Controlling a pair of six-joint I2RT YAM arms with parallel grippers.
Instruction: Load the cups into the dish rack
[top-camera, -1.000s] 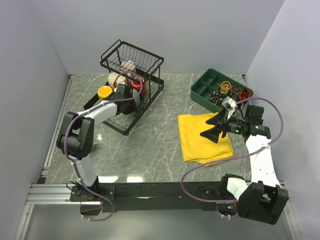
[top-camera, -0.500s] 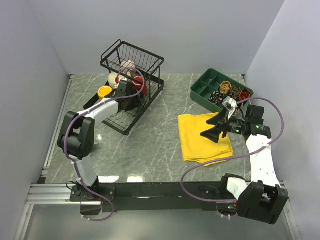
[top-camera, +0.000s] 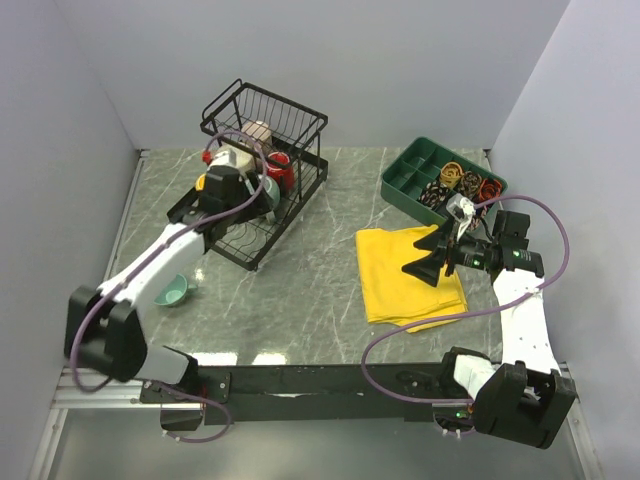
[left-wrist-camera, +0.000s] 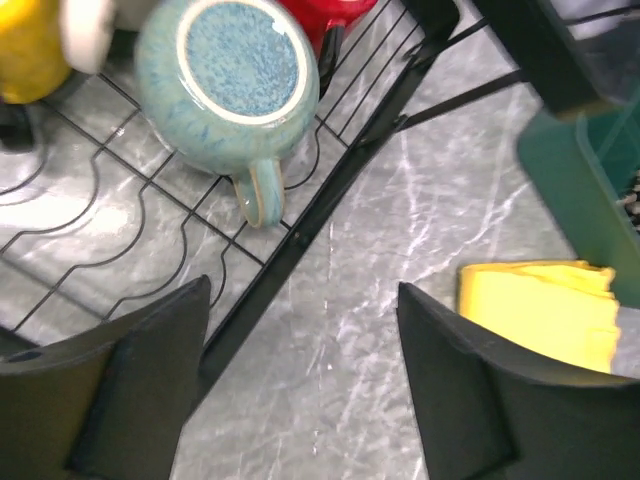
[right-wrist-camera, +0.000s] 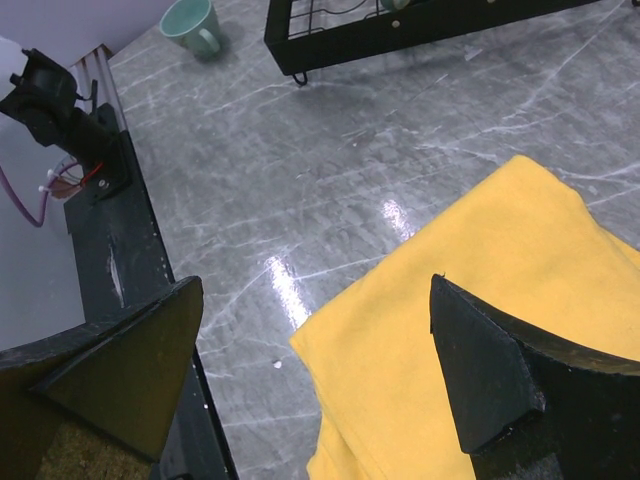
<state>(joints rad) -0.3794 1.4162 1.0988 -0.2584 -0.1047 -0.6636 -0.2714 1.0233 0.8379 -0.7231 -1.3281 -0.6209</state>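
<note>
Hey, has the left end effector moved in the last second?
Yes. In the top view the left end effector has risen, staying over the rack, jaws open.

Glossy glazed cup (left-wrist-camera: 230, 80), matt wire dish rack (left-wrist-camera: 300, 232)

A folded yellow cloth (top-camera: 390, 282) lies near a green compartment tray (top-camera: 408, 178).

In the left wrist view the edge cuts off the yellow cup (left-wrist-camera: 24, 58), with a blurry white blob (left-wrist-camera: 95, 32) beside it. Only a bit of the red cup (left-wrist-camera: 340, 10) shows. From above, the left arm (top-camera: 162, 253) hides part of the rack (top-camera: 284, 102). The bits (top-camera: 462, 181) in the green tray (top-camera: 404, 181) are too small to tell.
</note>
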